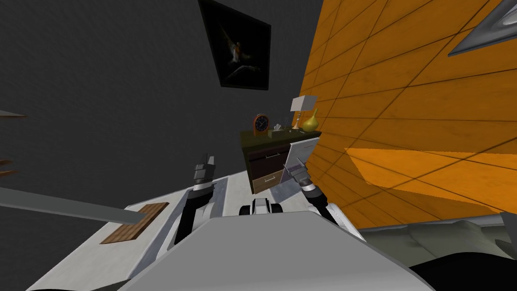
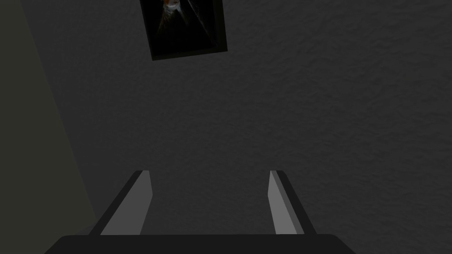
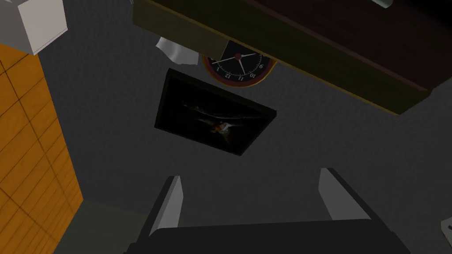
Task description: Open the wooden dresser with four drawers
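The dresser [image 1: 266, 162] is standing far ahead beside the orange wall [image 1: 404, 101], dark-topped, its two brown drawers sitting shut.

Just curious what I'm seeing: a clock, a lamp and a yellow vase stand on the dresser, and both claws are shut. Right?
Not quite: the left claw and right claw are open, spread wide in each wrist view. The clock, lamp and vase do stand on the dresser.
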{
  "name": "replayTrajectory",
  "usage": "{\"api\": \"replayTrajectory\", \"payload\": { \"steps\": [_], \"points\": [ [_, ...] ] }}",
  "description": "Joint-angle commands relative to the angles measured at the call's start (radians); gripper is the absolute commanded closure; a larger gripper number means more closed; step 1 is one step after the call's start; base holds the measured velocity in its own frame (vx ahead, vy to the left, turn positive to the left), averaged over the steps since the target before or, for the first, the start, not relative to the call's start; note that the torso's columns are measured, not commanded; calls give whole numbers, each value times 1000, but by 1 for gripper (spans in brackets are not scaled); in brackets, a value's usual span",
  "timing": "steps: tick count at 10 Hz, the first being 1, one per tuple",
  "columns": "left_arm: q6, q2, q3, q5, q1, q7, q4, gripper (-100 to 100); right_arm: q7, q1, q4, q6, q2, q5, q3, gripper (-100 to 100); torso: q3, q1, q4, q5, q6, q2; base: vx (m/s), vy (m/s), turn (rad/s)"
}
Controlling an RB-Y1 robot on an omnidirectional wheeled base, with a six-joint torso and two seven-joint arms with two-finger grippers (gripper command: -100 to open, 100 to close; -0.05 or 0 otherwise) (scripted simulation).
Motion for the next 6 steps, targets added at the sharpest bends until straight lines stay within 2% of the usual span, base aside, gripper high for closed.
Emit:
{"api": "replayTrajectory", "payload": {
  "steps": [1,3,6],
  "points": [
    [0,0,0,0,0,0,0,0,70,4,15,-6,2,31,-1,-100,0,-1,0,0,0,1,45,32,-14],
    [0,0,0,0,0,0,0,0,101,4,15,-6,2,31,-1,-100,0,0,0,0,0,-1,34,30,-5],
    [0,0,0,0,0,0,0,0,197,9,46,-18,8,86,-1,-100,0,0,0,0,0,0,47,42,-13]
  ]
}}
